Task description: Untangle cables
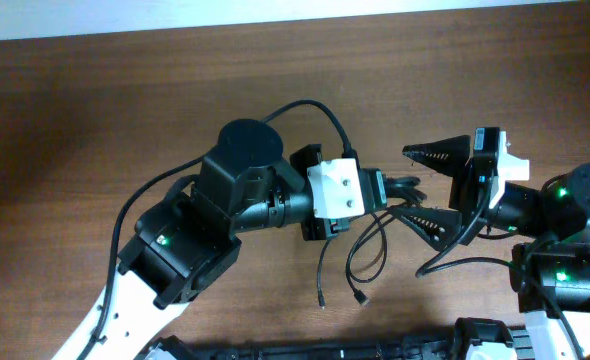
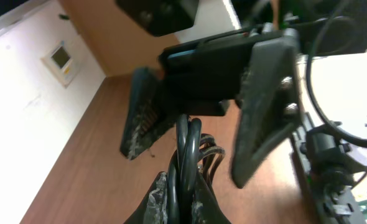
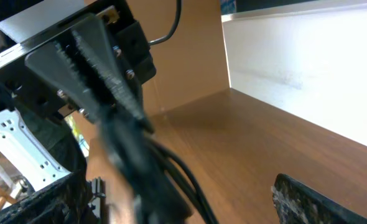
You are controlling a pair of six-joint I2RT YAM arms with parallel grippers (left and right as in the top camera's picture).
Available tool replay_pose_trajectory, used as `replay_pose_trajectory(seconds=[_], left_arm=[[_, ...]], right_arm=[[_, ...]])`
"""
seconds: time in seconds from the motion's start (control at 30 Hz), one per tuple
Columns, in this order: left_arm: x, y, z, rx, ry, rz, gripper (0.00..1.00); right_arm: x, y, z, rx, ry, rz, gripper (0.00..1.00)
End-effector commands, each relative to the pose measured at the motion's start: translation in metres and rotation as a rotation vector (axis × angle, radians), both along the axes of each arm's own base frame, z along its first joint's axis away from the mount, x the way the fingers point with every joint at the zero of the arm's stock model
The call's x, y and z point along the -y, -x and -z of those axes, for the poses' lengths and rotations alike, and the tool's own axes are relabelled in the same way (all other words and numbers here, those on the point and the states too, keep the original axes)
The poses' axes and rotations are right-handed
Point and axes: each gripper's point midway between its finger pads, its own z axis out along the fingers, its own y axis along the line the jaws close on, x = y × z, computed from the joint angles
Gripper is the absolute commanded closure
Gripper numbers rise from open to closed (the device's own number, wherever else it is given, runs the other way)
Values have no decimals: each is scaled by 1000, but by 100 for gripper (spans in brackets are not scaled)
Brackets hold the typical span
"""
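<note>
The cables (image 1: pixel 351 262) are thin black cords. They hang from my left gripper (image 1: pixel 383 190) to the table, with two plug ends lying below. In the left wrist view my left gripper (image 2: pixel 185 190) is shut on a bundle of the cables (image 2: pixel 187 146). My right gripper (image 1: pixel 403 184) is open. Its two fingers are spread on either side of the left gripper's tip and the bundle. In the right wrist view the right gripper (image 3: pixel 171 194) is open with the blurred cables (image 3: pixel 143 171) between its fingers. No right finger touches them.
The brown wooden table (image 1: pixel 95 110) fills the overhead view, with a white wall edge along the back. A thicker black wire (image 1: pixel 315 108) arches over the left arm. Black equipment (image 1: pixel 325 350) lies along the front edge.
</note>
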Motion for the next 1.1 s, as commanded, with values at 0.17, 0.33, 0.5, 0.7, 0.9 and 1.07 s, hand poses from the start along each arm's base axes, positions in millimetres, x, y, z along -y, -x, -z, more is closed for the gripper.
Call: replay_pose_trajectory(seconds=[0.17, 0.33, 0.5, 0.7, 0.9, 1.07], left_arm=[[5, 17, -16, 32, 50, 107, 100], [3, 7, -16, 54, 45, 53, 73], [-15, -44, -12, -98, 58, -324, 1], [-34, -71, -11, -325, 170, -600, 1], [-32, -69, -11, -628, 308, -674, 1], [-26, -63, -14, -905, 420, -696, 1]], right_arm=[[-1, 6, -4, 33, 7, -23, 96], [-1, 5, -4, 37, 8, -17, 96], [9, -18, -4, -45, -28, 125, 96], [30, -49, -5, -216, -139, 341, 96], [41, -60, -13, -311, -249, 419, 96], [41, -59, -29, -303, -308, 410, 96]])
